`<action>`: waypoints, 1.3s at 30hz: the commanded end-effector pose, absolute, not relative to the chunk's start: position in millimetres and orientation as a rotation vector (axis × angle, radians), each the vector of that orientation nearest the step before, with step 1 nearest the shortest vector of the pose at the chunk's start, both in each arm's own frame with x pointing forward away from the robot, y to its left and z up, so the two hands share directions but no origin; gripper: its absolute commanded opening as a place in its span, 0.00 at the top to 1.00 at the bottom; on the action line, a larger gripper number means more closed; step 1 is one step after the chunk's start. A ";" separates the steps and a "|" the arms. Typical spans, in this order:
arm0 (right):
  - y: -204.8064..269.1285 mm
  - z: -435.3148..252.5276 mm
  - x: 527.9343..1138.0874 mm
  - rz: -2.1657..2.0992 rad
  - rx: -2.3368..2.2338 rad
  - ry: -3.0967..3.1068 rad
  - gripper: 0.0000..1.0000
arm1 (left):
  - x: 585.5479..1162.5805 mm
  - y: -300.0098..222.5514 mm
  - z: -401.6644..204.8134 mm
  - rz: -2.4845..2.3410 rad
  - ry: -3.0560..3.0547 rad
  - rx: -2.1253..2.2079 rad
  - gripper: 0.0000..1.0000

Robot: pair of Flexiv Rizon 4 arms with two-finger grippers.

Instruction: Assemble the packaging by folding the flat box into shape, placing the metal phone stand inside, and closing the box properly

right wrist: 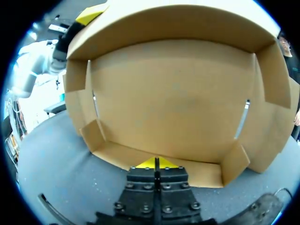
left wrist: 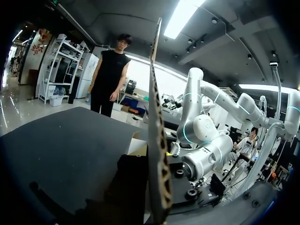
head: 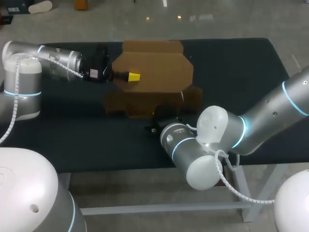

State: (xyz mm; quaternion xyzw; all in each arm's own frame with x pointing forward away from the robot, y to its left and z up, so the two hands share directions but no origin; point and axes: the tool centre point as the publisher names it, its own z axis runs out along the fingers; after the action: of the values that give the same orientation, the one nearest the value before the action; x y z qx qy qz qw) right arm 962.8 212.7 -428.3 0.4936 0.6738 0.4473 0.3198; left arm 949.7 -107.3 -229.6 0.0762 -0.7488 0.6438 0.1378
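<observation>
A brown cardboard box (head: 154, 72) stands half folded at the table's far middle. One big panel is raised over it, and my left gripper (head: 134, 76) is shut on that panel's edge. From the left wrist the panel (left wrist: 157, 140) shows edge-on, running straight ahead of the fingers. The right wrist looks into the box's open inside (right wrist: 173, 103), with side flaps partly up. My right gripper (right wrist: 156, 163) is shut, empty, with its tips against the low front flap (right wrist: 117, 157). My right arm's wrist (head: 176, 140) sits just in front of the box. No phone stand shows.
The box rests on a dark table top (head: 72, 125) with bare surface to the left, right and front. My right arm (left wrist: 201, 150) stands close behind the raised panel in the left wrist view. The table's front edge (head: 120, 170) runs just behind my right wrist.
</observation>
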 end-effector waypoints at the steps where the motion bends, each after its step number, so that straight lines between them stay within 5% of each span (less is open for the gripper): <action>1: 215.6 -435.7 961.8 1.174 1.297 1.766 1.00 | 949.0 -109.3 -231.1 1.865 -2.168 0.219 1.00; 39: 209.1 -413.0 930.4 1.216 1.230 1.724 1.00 | 948.3 -107.3 -227.1 1.873 -2.180 0.224 1.00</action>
State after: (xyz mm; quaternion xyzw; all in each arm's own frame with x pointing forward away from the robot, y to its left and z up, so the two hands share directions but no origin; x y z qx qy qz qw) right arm 942.1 213.8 -415.6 0.4733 0.6674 0.4649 0.3385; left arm 948.8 -107.3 -225.5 0.0773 -0.7496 0.6446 0.1289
